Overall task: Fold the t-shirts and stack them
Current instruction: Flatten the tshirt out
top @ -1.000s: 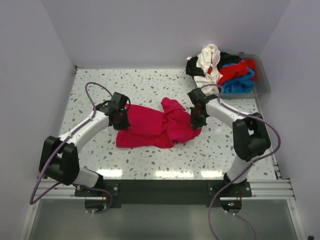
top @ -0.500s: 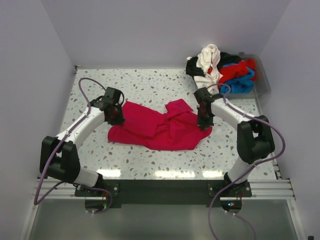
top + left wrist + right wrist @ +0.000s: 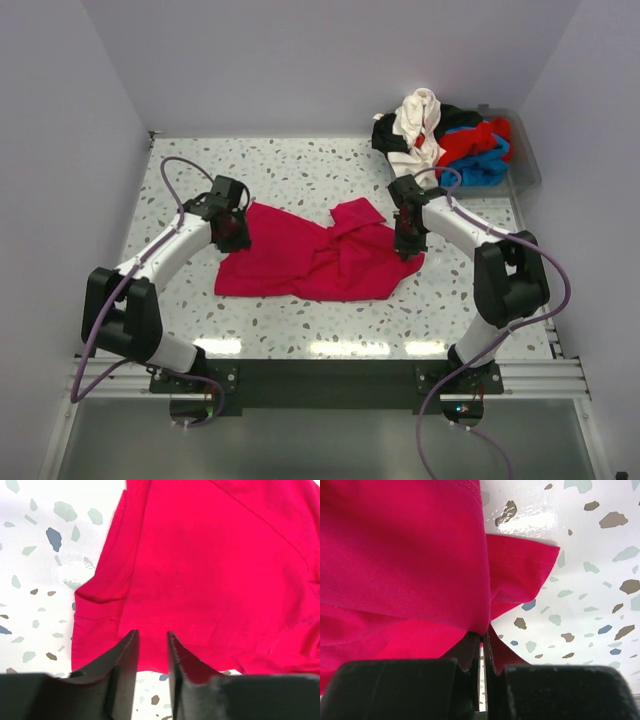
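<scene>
red t-shirt (image 3: pixel 315 262) lies rumpled mid-tabletop (image 3: pixel 300 170), no fold in yet, right hand (image 3: pixel 408 240) pinching its right edge, left hand (image 3: pixel 235 235) parted over its left edge, far-right pile (image 3: pixel 440 140) waiting.

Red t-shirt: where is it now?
Top view: the red t-shirt lies centre-frame, between the left gripper at its left end and the right gripper pinching its right edge.

Speckled terrazzo table (image 3: pixel 300 170) — grey plastic bin (image 3: pixel 529 160) at its far-right corner.
</scene>
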{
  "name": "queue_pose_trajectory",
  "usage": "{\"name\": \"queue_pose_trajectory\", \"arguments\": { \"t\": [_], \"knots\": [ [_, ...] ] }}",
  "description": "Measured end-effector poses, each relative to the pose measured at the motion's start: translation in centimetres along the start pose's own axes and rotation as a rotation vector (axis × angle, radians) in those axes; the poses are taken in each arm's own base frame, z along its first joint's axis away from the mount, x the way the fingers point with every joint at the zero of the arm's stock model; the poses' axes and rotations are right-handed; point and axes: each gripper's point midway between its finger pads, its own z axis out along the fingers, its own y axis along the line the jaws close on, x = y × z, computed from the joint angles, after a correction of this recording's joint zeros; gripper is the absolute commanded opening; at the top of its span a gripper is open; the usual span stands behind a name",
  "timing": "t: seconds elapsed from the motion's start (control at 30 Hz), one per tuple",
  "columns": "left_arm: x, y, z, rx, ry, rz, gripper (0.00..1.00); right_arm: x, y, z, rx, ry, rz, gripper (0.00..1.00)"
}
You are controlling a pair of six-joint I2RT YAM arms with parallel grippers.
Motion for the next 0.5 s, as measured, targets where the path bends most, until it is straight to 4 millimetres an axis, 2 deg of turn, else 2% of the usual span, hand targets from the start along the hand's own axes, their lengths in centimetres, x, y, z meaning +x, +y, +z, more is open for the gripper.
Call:
{"name": "queue_pose_trajectory", "arguments": {
  "t": [0.13,0.33,0.5],
  "knots": [
    [1.0,0.8,0.9,-0.03,0.014,0.002,0.39,0.0,0.1,0.0,-0.005,0.002,0.0,0.0],
    [4.4,2.4,3.0,-0.073,0.096,0.01,0.41,0.5,0.3,0.2,-0.02,0.017,0.004,0.0],
    [5.6,2.8,4.2,-0.079,0.116,0.011,0.42,0.6,0.4,0.3,-0.022,0.021,0.007,0.0]
  ]
}}
